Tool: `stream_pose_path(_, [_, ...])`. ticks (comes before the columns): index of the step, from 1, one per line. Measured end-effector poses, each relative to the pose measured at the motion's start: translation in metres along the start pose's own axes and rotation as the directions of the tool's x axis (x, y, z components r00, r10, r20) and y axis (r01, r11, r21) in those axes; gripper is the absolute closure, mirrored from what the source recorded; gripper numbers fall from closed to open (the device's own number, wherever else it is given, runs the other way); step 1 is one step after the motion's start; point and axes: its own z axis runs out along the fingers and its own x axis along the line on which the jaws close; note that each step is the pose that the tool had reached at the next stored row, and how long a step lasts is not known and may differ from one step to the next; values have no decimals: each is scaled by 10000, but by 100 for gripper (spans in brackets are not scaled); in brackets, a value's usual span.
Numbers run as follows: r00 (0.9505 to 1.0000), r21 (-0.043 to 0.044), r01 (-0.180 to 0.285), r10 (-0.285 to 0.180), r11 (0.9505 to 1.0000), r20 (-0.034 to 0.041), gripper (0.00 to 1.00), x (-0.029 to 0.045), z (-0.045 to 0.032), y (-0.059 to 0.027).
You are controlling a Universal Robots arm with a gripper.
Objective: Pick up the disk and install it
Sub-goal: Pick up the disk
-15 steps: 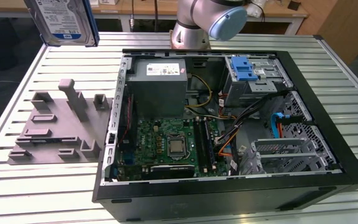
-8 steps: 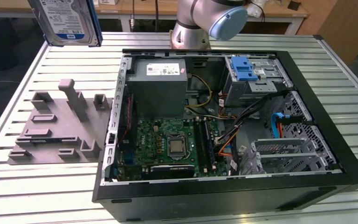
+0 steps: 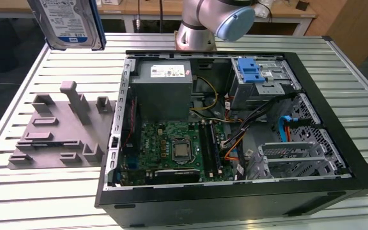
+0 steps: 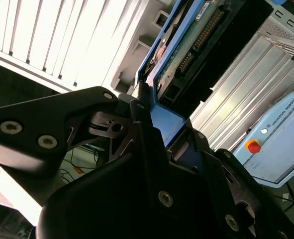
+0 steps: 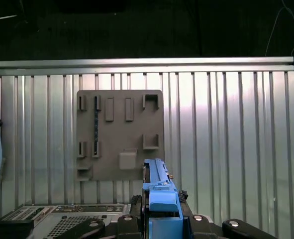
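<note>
We see a grey plate [image 5: 119, 134] lying flat on the ribbed metal table [image 5: 226, 139], carrying raised tabs and brackets in 2 rows and 1 square block [image 5: 128, 160]. Nearer to us than the plate, the disk [image 5: 159, 196] stands edge-on, showing its blue frame. The black gripper [image 5: 161, 224] is closed against both of its sides. A perforated metal case [image 5: 52, 216] sits just beside the gripper. Beyond the plate the table ends at a rail [image 5: 137, 63], with darkness behind.

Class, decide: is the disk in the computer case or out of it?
Out. The disk hangs in the air above the table, to the exterior view's left of the open case, clamped in the gripper.
</note>
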Motion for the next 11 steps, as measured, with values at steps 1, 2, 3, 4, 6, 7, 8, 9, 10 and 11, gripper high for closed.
stream_pose_path(1, [10000,1,-1,1,10000,0,64,18,0,-2])
stream_pose_path(2, [10000,0,-1,1,10000,1,64,34,0,-6])
stream_pose_path(3, [10000,1,-1,1,10000,1,64,47,0,-12])
stream_pose_path(4, [10000,1,-1,1,10000,0,64,57,-1,-24])
stream_pose_path(6, [10000,1,0,0,10000,1,64,59,-1,-48])
stream_pose_path(7, [10000,1,0,0,10000,1,64,59,-1,-60])
stream_pose_path(8, [10000,1,0,0,10000,1,64,59,-1,-74])
stream_pose_path(9, [10000,1,0,0,10000,0,64,58,-1,-88])
stream_pose_path(10, [10000,1,-1,1,10000,1,64,57,-1,-101])
stream_pose_path(11, [10000,1,0,0,10000,1,64,57,-1,-112])
